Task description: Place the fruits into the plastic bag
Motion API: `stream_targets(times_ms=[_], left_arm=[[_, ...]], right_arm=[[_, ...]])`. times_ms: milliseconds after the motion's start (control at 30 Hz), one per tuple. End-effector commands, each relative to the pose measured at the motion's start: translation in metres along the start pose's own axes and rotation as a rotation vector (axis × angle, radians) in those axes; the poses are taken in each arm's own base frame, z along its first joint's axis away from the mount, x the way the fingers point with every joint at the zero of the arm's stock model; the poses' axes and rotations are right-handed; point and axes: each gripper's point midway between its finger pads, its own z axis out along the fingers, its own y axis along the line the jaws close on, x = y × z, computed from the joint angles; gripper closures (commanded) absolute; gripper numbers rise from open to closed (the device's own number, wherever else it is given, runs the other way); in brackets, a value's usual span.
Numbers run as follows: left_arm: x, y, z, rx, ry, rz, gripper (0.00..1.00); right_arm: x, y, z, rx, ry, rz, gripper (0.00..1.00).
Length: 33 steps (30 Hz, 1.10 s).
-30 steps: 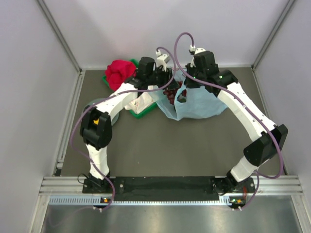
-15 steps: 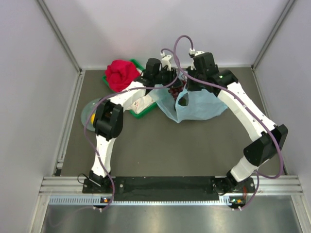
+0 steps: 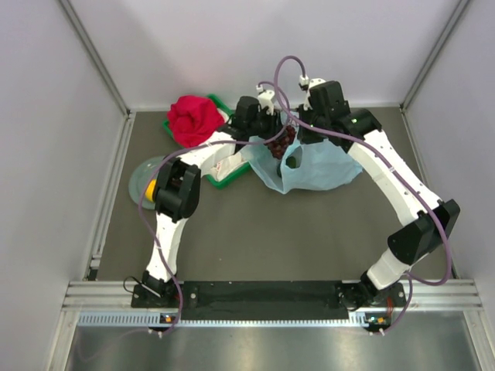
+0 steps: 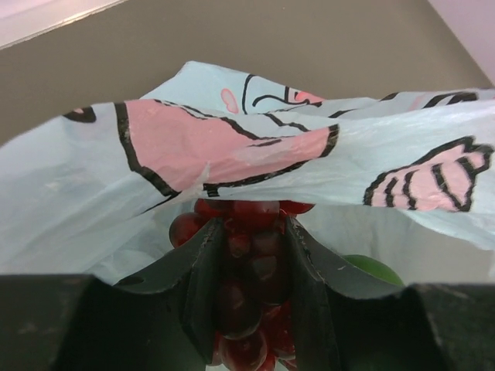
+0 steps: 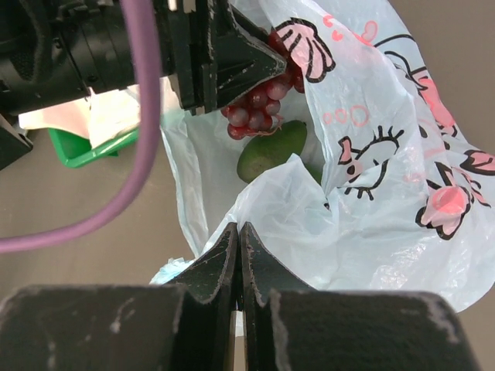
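My left gripper [image 3: 276,137] is shut on the bunch of dark red grapes [image 4: 251,255] and holds it in the open mouth of the light-blue plastic bag [image 3: 319,166]. The grapes also show in the right wrist view [image 5: 259,104], hanging over a dark green fruit [image 5: 271,149] that lies inside the bag. My right gripper [image 5: 239,232] is shut on a fold of the bag's rim [image 5: 309,216] and holds the mouth up. The orange-yellow citrus [image 3: 152,188] sits on the grey-green plate [image 3: 141,171] at the left. The dark round fruit is not in view.
A green tray [image 3: 226,178] with a red cloth [image 3: 192,118] and white cloths stands just left of the bag, under my left forearm. Grey walls close the table at the back and on both sides.
My left gripper has lowered the grapes into the bag's mouth, and its elbow has swung inward. The right gripper has kept its hold on the bag.
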Motion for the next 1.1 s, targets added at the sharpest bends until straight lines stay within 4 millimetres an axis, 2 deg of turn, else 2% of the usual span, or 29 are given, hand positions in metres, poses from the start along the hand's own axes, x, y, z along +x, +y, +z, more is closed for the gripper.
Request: stream_targets(times_ms=[0, 333, 467, 633, 867, 1067], left_arm=[[-0.010, -0.004, 0.008, -0.007, -0.053, 0.068, 0.59], [0.030, -0.002, 0.010, 0.022, 0.048, 0.039, 0.49], [0.034, -0.004, 0.006, 0.029, 0.060, 0.014, 0.41], [0.013, -0.017, 0.000, 0.058, 0.003, -0.012, 0.29], [-0.012, -0.025, -0.014, 0.049, -0.060, -0.007, 0.17], [-0.034, -0.038, -0.041, 0.048, -0.125, 0.018, 0.15]], right_arm=[[-0.023, -0.003, -0.012, -0.001, -0.073, -0.029, 1.00], [-0.024, 0.000, -0.006, -0.015, -0.066, -0.047, 1.00], [-0.025, -0.001, -0.007, -0.010, -0.068, -0.057, 1.00], [-0.025, -0.004, -0.008, 0.000, -0.072, -0.065, 1.00], [-0.027, -0.005, -0.008, 0.010, -0.080, -0.067, 1.00], [-0.029, -0.005, -0.010, 0.010, -0.086, -0.069, 1.00]])
